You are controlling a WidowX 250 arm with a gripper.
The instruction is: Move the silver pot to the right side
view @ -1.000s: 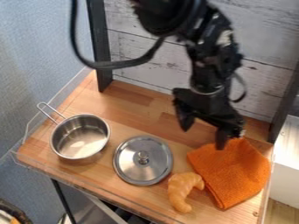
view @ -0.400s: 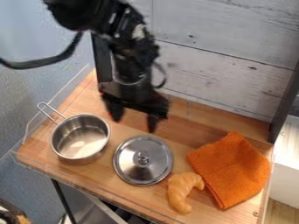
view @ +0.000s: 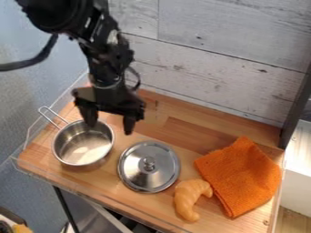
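Blue-grey wall covering [view: 30, 100] stood at far L of view. Dark cable [view: 36, 61] crossed upper L, by the arm. Clear edging [view: 56, 101] bordered the wood worktop [view: 182, 118] at L; a black leg [view: 65, 209] ran below the front edge.

Silver pot [view: 83, 144]: pos. L end of worktop, upright, open top up. Wire handle [view: 52, 117] pointed to the rear L corner. Interior was visible, w/ light reflecting off the base.

Black arm [view: 103, 45] entered at upper L. Gripper [view: 110, 129] hung fingers-down at the pot's rear R side. Jaws: set wide, w/ a clear gap btwn tips. In view, L-hand finger overlapped the pot's rear rim, R-hand finger was just outside the pot, and part of the rim showed btwn them. Contact w/ pot: could not be determined.

Round metal lid [view: 138, 175] lay flat R of pot, near but apart, knob [view: 147, 164] up. Croissant [view: 189, 198], curved & light brown, lay near worktop front, R of lid. Orange cloth [view: 243, 177] lay at R end, spread w/ uneven edges, just beside the croissant; contact btwn the 2 was unclear.

White plank wall [view: 213, 41] stood behind the worktop. Black post [view: 296, 102] rose at the rear R corner, w/ a white surface [view: 298, 150] beyond, at far R.
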